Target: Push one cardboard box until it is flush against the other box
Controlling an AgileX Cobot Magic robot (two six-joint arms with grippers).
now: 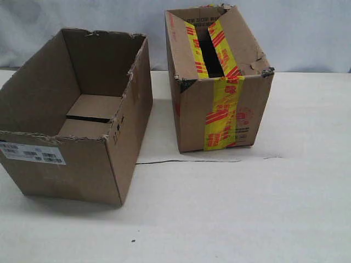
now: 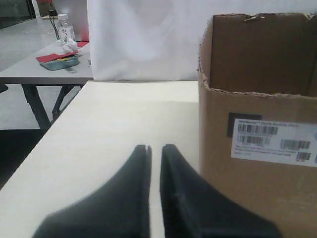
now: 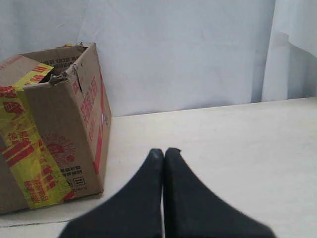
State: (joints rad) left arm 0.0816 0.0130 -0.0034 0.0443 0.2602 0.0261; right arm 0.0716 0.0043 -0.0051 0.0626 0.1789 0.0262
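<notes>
The cardboard box [image 1: 82, 164], plain brown with ragged top edges and a white barcode label, stands open-topped at the left of the table. The other box [image 1: 219, 118], wrapped in yellow tape with red stripes, stands to its right across a gap of bare table. Neither gripper shows in the exterior view. In the left wrist view my left gripper [image 2: 155, 147] is shut to a thin slit, holds nothing, and hovers beside the labelled face of the cardboard box [image 2: 257, 188]. My right gripper [image 3: 164, 150] is shut and empty, off to the side of the other box [image 3: 54, 124].
A thin dark seam runs across the white table [image 1: 230, 219] in front of the gap between the boxes. A white backdrop hangs behind. Beyond the table's edge stands another table with a water bottle [image 2: 65, 29].
</notes>
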